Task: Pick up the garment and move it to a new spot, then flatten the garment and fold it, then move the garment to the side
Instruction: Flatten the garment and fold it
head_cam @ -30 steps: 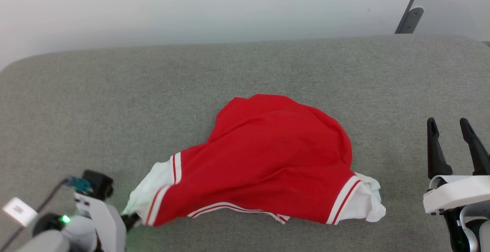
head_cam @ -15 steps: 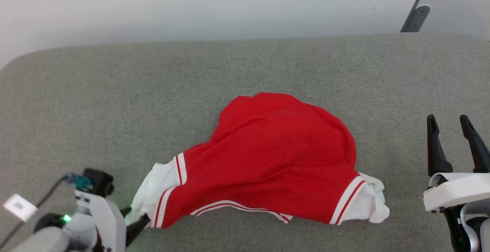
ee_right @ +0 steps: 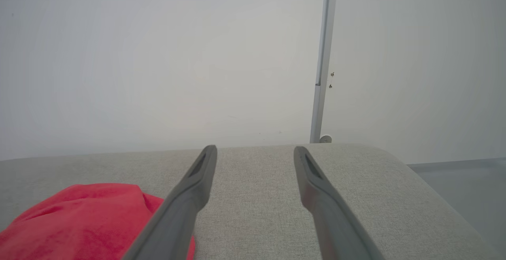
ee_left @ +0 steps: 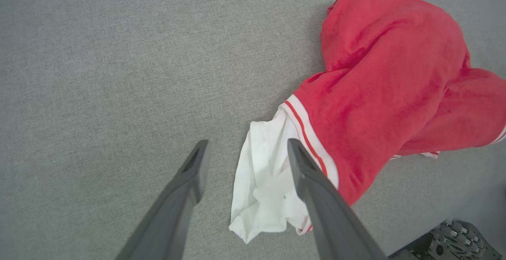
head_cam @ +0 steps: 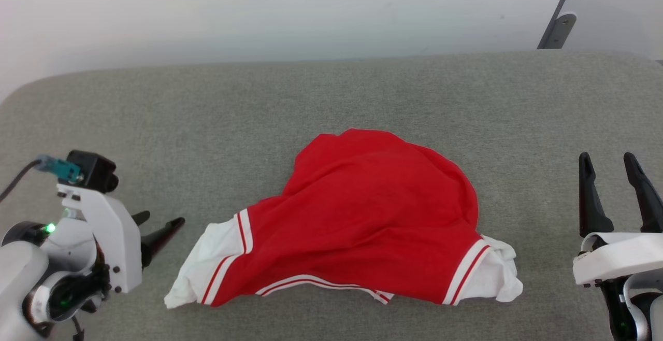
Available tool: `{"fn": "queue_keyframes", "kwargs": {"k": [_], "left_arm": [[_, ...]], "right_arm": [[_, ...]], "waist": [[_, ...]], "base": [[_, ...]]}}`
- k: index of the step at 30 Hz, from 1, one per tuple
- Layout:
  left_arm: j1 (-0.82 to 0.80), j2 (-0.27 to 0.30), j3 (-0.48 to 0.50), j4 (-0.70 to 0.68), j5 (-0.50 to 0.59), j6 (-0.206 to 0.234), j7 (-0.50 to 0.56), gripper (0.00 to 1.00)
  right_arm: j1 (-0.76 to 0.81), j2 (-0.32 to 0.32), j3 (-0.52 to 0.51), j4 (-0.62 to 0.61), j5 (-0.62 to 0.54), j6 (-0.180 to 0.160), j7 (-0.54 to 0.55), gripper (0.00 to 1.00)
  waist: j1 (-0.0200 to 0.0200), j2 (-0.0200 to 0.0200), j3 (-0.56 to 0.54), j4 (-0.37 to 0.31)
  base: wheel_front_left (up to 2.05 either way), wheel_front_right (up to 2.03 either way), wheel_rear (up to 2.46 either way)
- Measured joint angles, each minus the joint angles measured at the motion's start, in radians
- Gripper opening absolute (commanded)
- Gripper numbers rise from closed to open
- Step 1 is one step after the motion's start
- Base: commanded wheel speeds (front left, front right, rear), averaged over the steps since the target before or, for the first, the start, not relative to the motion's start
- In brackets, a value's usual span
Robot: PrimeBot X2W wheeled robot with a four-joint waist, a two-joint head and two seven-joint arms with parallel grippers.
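Head view. The shirt (head_cam: pixel 362 216) lies crumpled in a low heap at the middle of the grey cushion (head_cam: pixel 155 113), nearer the front edge than the back. The red body is bunched and humped, not flat. The left sleeve (head_cam: pixel 199 273), white with striped trim, trails out at the lower left; the right sleeve (head_cam: pixel 497 273) is bunched at the lower right. The left gripper (head_cam: pixel 159 221) stands just left of the left sleeve, fingers pointing toward it, spread, clear of the cloth and holding nothing. The right gripper (head_cam: pixel 606 159) stands at the right edge, well apart from the shirt, fingers spread and upright in the picture, empty. A pale wall (head_cam: pixel 259 9) runs behind the cushion, with a metal post (head_cam: pixel 557 27) at the upper right.

Left wrist view. Both fingers are wide apart above the cushion. The left sleeve lies beyond them, partly between the tips and partly behind the right-hand finger; no cloth is pinched. The red body spreads to the upper right.

Right wrist view. The fingers are wide apart, with nothing between them but cushion. A red fold of the shirt shows at the lower left, the wall and post beyond
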Motion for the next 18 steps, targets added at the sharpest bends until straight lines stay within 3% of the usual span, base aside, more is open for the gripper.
{"fn": "queue_keyframes", "kwargs": {"k": [12,18], "left_arm": [[-0.03,-0.109,-0.081,0.206,-0.011,-0.033,0.109,1.0],[-0.027,-0.13,-0.109,0.278,-0.023,-0.032,0.16,1.0]], "right_arm": [[0.003,-0.005,0.008,-0.005,0.008,0.0,0.005,1.0],[0.009,-0.007,0.005,-0.017,0.009,0.0,0.014,1.0]], "waist": [[0.0,0.0,-0.003,-0.037],[0.0,0.0,0.003,-0.046]], "base": [[0.0,0.0,0.0],[0.0,0.0,0.0]]}}
